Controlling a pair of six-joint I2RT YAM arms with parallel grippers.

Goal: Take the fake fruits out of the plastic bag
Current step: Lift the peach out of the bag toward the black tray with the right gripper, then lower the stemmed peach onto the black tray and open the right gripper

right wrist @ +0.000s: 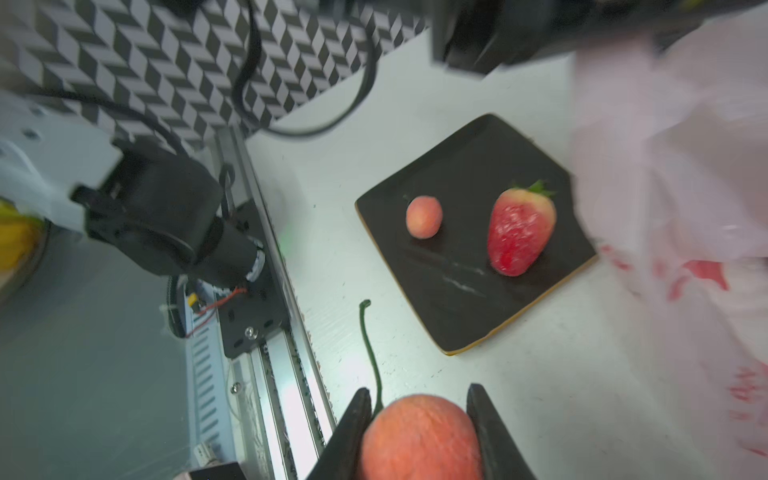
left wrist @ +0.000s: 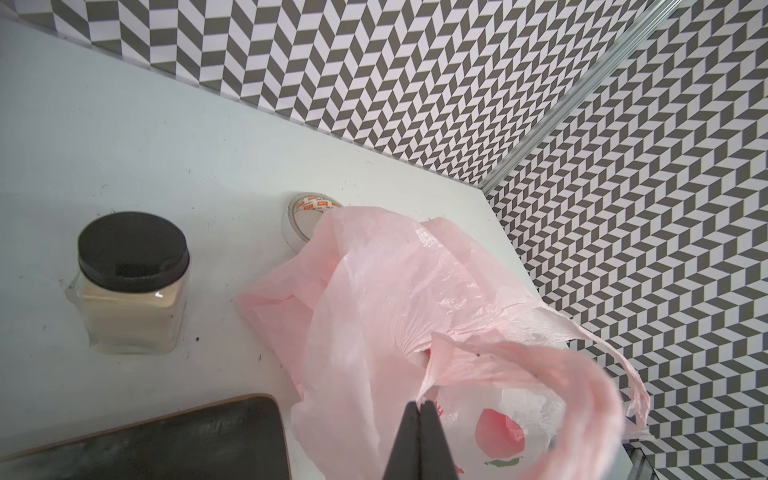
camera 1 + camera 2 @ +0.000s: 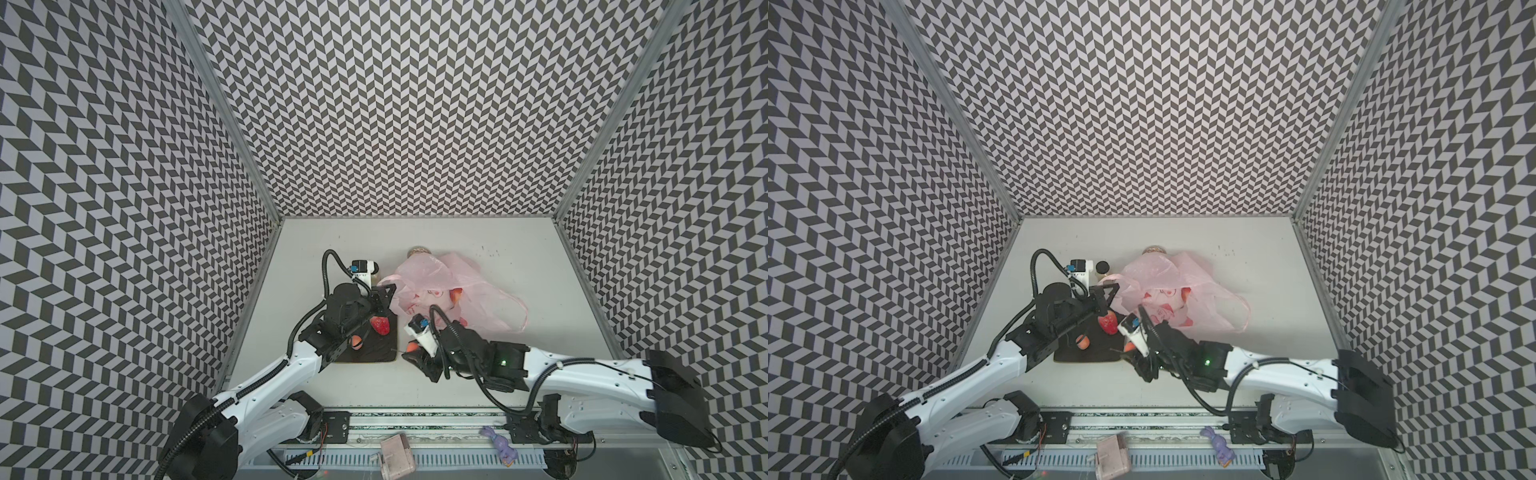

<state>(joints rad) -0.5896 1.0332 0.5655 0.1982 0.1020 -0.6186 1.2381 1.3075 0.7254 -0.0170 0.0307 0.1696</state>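
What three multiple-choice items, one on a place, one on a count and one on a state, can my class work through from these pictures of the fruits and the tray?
1. Where does the strawberry outside the plastic bag lie?
A. on the black tray
B. on the bare table
C. in a gripper

2. How many fruits lie on the black tray?
A. one
B. two
C. four

3. What do the fingers of the right gripper hold?
A. nothing
B. an orange-pink peach ball
C. a bag handle

Key:
1 A, the strawberry rests on the tray's dark surface.
2 B, only the strawberry and a second peach ball lie there.
3 B, the fingers clamp the ball from both sides.
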